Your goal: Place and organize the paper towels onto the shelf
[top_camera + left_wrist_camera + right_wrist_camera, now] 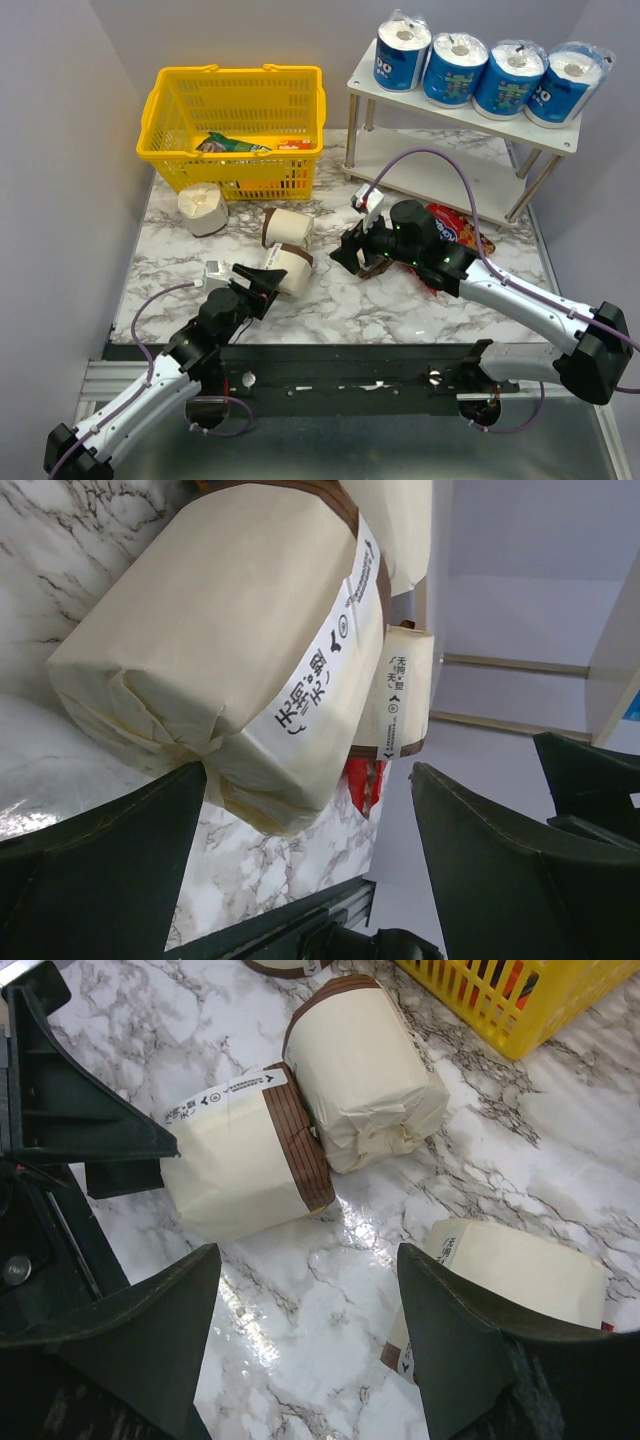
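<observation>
Four blue-wrapped paper towels (487, 72) stand in a row on the top board of the white shelf (430, 180). Three beige rolls lie on the marble: one by the basket (203, 208), one in the middle (287, 227), one at my left gripper (287, 268). My left gripper (262, 281) is open, its fingers (120, 850) just short of that roll (230, 650). My right gripper (343, 255) is open and empty above the marble (305, 1260). A fourth beige roll (520, 1280) lies beside its right finger, largely hidden in the top view.
A yellow basket (232, 120) holding snack packets stands at the back left. A red snack bag (455, 230) lies under my right arm in front of the shelf. The shelf's lower board is bare. My left gripper also shows in the right wrist view (80, 1110).
</observation>
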`<action>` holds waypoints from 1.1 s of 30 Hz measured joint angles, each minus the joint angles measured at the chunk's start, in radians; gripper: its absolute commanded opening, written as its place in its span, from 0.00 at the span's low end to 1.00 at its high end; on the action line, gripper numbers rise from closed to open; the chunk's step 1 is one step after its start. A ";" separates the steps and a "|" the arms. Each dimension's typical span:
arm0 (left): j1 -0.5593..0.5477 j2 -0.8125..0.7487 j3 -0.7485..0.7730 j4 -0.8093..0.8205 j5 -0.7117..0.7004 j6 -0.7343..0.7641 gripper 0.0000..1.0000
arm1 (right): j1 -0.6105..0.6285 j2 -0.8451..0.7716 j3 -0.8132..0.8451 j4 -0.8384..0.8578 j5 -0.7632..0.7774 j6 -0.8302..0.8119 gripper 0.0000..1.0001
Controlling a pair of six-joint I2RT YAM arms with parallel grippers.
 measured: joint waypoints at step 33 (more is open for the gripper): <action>-0.034 0.309 0.411 -0.254 -0.141 0.329 0.53 | 0.000 -0.233 0.031 -0.093 0.111 -0.019 0.80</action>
